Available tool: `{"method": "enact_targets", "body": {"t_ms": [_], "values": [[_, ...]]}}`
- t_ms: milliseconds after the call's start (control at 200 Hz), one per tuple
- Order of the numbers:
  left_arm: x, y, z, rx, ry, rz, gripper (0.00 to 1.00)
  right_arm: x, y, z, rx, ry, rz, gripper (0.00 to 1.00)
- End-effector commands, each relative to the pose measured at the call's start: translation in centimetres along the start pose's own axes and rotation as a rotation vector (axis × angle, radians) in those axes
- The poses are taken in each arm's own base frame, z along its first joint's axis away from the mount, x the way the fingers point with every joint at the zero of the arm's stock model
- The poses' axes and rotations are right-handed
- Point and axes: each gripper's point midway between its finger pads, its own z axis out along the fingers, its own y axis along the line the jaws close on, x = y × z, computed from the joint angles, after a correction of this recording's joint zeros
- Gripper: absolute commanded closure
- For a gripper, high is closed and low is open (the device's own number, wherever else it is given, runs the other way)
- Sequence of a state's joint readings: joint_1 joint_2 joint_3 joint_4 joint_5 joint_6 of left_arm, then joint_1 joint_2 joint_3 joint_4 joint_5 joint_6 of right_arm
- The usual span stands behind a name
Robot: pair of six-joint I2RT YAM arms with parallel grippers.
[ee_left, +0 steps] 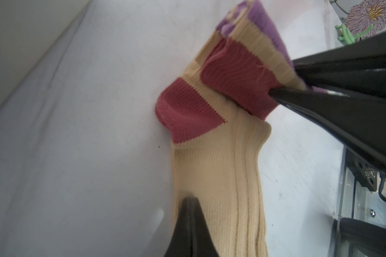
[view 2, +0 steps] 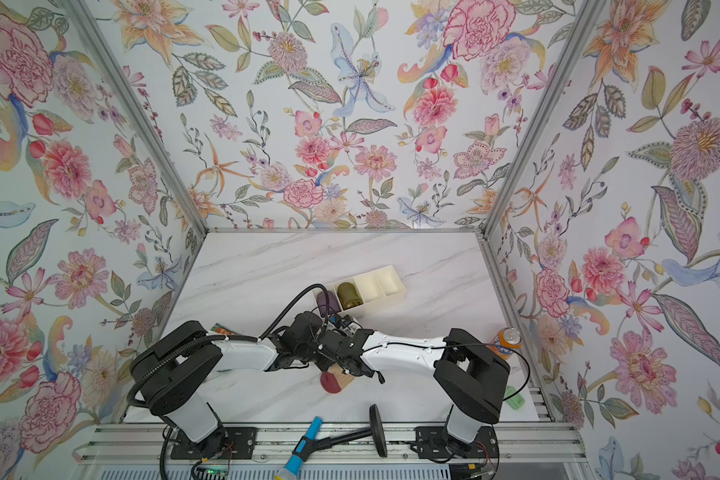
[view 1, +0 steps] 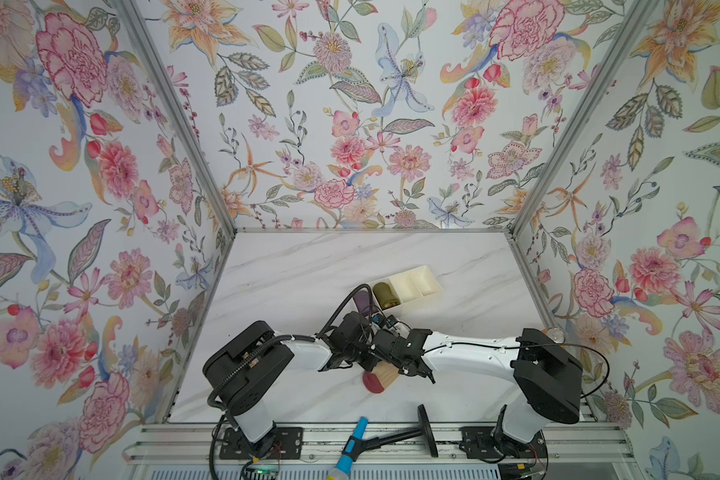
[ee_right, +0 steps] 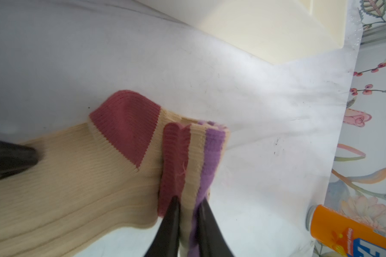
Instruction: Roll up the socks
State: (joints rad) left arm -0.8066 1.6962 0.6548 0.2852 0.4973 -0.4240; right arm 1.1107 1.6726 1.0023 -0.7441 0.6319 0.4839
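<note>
The socks [ee_left: 210, 166] lie flat on the white marble table, peach-tan ribbed knit with a maroon heel. In both top views only their maroon toe [view 1: 373, 382] and a strip of tan show under the two wrists. My left gripper [ee_left: 188, 200] is shut, with its joined tips resting on the tan foot part. My right gripper [ee_right: 188, 200] is shut on the folded cuff end [ee_right: 194, 160], with maroon, tan and purple bands between its fingers. That fold stands up against the heel [ee_right: 129, 126].
A cream divided tray [view 1: 416, 276] stands behind the arms and holds a purple sock roll [view 1: 363, 300] and an olive-green roll [view 1: 385, 295]. An orange can [view 2: 508, 338] stands at the right wall. A blue-handled tool [view 1: 352, 446] and a black disc [view 1: 427, 430] lie at the front rail.
</note>
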Motion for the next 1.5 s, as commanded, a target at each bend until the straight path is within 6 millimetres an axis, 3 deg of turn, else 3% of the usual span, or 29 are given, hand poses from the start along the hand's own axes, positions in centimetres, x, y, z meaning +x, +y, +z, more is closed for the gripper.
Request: {"method": "enact_targets", "body": {"t_ms": [0, 335, 741, 1216, 1491], "values": [[1.0, 0.8, 0.4, -0.024, 0.046, -0.01, 0.99, 0.3, 1.4, 0.5, -0.046, 0.011, -0.038, 0.83], [0.9, 0.9, 0.4, -0.027, 0.048, -0.006, 0.99, 0.3, 2.6, 0.8, -0.095, 0.013, -0.036, 0.82], [1.1, 0.9, 0.4, -0.025, 0.053, -0.005, 0.99, -0.7, 4.3, 0.3, -0.352, -0.034, 0.07, 0.73], [0.9, 0.8, 0.2, -0.029, 0.06, 0.013, 1.0, -2.3, 3.5, -0.4, -0.736, -0.084, 0.363, 0.71], [0.1, -0.2, -0.2, -0.003, 0.043, 0.032, 1.0, -2.8, 2.0, -0.2, -0.836, -0.118, 0.533, 0.72]]}}
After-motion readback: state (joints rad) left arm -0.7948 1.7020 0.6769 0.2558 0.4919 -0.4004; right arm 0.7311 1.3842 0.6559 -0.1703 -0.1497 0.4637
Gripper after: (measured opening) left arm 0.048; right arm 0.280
